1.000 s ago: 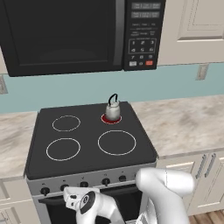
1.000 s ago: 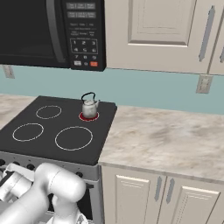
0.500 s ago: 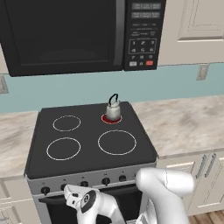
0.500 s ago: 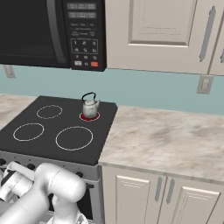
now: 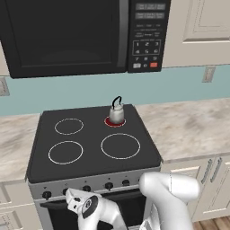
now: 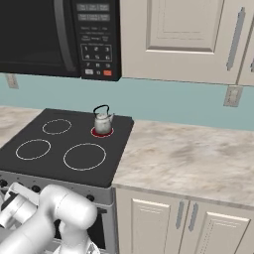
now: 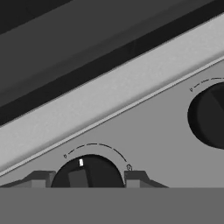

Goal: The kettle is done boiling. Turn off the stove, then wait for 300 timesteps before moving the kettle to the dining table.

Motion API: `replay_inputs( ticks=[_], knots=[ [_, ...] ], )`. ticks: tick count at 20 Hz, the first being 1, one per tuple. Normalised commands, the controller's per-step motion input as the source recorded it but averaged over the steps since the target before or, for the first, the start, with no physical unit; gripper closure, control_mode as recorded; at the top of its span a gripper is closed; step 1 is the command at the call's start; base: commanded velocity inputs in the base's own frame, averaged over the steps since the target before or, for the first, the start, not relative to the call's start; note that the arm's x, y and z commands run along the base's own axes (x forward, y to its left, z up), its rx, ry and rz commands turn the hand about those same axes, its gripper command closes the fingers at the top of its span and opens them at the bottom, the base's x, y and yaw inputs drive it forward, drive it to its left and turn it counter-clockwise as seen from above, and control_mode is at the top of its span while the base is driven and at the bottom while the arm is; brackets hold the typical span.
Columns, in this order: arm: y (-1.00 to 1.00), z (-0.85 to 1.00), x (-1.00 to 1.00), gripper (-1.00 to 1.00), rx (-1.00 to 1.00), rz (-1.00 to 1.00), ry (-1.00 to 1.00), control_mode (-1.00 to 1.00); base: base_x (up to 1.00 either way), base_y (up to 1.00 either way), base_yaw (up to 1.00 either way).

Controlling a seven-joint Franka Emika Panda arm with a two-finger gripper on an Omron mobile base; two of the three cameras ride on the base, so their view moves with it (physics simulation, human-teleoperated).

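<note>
The kitchen wall is pale blue, with cream cabinets (image 6: pixel 183 34) and a black microwave (image 5: pixel 81 36) mounted above. A beige marbled tabletop (image 6: pixel 188 163) runs to both sides of the stove (image 5: pixel 94 139), which is set flush into it.

The stove has a black glass top with four white burner rings. Its long axis runs left to right along the wall. The silver front panel (image 5: pixel 94 185) faces the robot and carries a row of black knobs. The rear right burner (image 5: pixel 115 121) glows red.

The kettle (image 5: pixel 116 113) stands upright on that red burner, at the rear right of the cooktop. Its thin black handle arches over the lid. In the right base view the short spout points to the right, toward the tabletop.

The white arm (image 5: pixel 170 197) bends low in front of the oven, with the hand at the left part of the front panel.

The pincer (image 7: pixel 89 178) is at a knob (image 7: pixel 87 173) on the panel. One dark fingertip (image 7: pixel 39 179) sits on each side of the knob, just beside its edge; contact cannot be confirmed. The jaws stand about as wide as the knob. The white mark on the knob points toward the panel's upper edge. A second knob (image 7: pixel 209 116) lies further along the panel.

The kettle is well apart from the pincer, above and behind it on the cooktop.
</note>
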Motion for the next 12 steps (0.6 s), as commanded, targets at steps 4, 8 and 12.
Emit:
replay_inputs(
  ticks=[4, 8, 12],
  knots=[
    [0.12, -0.13, 0.00, 1.00, 0.10, -0.07, -0.05, -1.00, 0.00, 0.00, 0.00],
    [0.13, -0.05, -0.06, 1.00, 0.01, -0.07, -0.11, -1.00, 0.00, 0.00, 0.00],
    [0.13, -0.10, -0.14, 1.00, 0.00, -0.05, -0.16, -1.00, 0.00, 0.00, 0.00]
  ],
)
